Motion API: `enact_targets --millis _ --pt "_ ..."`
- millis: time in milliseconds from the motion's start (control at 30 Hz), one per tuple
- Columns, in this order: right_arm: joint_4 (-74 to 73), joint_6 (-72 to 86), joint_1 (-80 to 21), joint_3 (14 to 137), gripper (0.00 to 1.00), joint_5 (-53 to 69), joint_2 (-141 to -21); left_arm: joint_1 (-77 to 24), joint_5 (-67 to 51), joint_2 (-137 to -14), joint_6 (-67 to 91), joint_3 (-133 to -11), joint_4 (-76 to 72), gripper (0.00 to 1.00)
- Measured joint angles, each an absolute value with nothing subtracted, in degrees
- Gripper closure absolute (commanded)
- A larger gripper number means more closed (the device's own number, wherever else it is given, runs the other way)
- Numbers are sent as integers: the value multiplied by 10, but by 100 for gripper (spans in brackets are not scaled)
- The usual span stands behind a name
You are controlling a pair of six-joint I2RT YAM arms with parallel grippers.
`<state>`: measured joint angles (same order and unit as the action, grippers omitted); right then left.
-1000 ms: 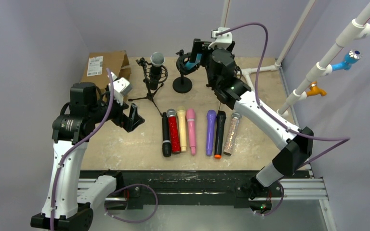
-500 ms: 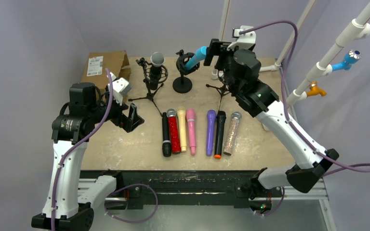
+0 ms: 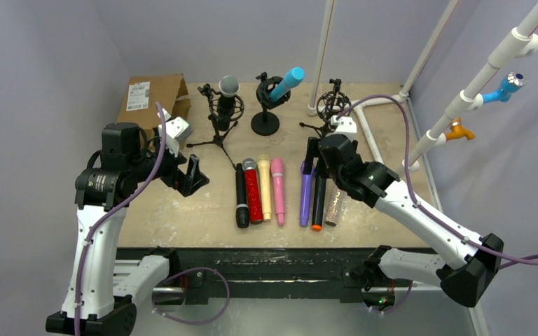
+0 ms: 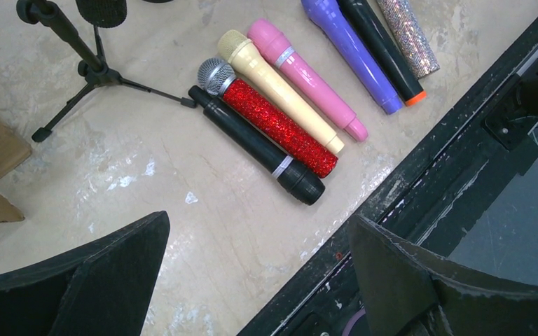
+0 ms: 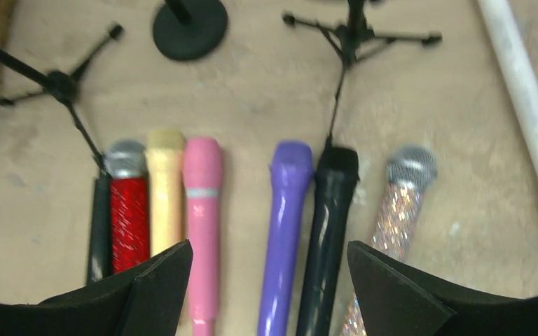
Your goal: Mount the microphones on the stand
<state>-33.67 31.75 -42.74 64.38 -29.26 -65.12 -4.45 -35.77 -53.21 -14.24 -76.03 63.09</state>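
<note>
A blue microphone (image 3: 291, 75) sits tilted in the clip of the round-base stand (image 3: 265, 124). A black microphone with a silver mesh head (image 3: 228, 87) stands in the left tripod stand. The right tripod stand (image 3: 333, 105) holds nothing. Several microphones lie in a row on the table: black (image 3: 242, 196), glittery red (image 3: 252, 192), cream (image 3: 265, 185), pink (image 3: 278, 180), purple (image 5: 284, 231), black with an orange end (image 5: 326, 231), glittery silver (image 5: 392, 224). My right gripper (image 5: 270, 255) hovers open over the purple and black ones. My left gripper (image 4: 259, 231) hangs open, left of the row.
A brown cardboard box (image 3: 150, 94) lies at the back left corner. White pipes (image 3: 368, 133) run along the table's right side and rise at the back. The table's dark front rail (image 4: 420, 189) lies under my left gripper's right finger.
My right arm has come forward and down from the back stands to the row of microphones, leaving the blue microphone in the round-base stand. The left arm has not moved.
</note>
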Motion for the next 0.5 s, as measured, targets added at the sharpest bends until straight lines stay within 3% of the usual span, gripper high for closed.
enact_targets --millis 233,500 --pt "-373 402 -427 509 17 -261 -627 -44 -358 -523 -147 -755 642 0" --pt "-372 434 -413 466 19 -260 -641 -42 -365 -523 -168 -731 657 0"
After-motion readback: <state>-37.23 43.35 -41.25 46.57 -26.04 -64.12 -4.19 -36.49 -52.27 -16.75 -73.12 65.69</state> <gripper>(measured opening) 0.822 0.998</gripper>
